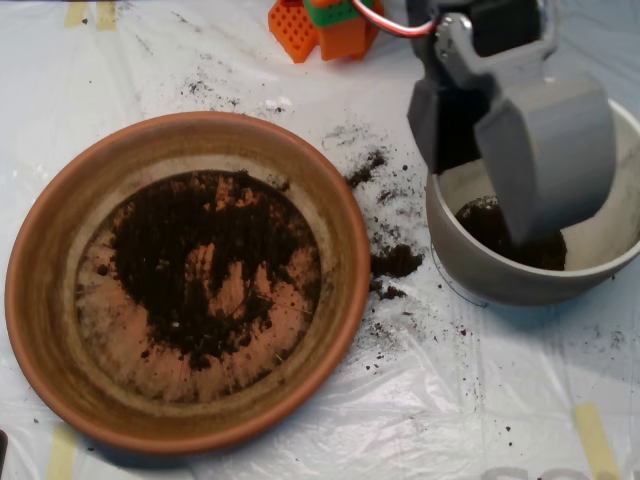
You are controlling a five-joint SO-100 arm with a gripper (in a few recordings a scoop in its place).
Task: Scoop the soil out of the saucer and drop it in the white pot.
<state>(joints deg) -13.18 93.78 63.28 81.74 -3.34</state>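
The terracotta saucer [40, 300] fills the left half of the overhead view. Dark soil [190, 255] lies in a patchy ring on its floor, with bare clay showing in the middle. The white pot [480, 275] stands at the right, and a small heap of soil [485, 220] rests inside it. My grey scoop [485, 200] hangs over the pot's mouth, open, its two shells spread apart. The larger shell [550, 150] dips inside the rim and hides part of the pot's inside.
Spilled soil crumbs [395, 262] lie on the white plastic sheet between saucer and pot, with more scattered further back [365, 165]. An orange and green block [325, 25] sits at the top edge, by the arm. Tape strips mark the sheet's corners.
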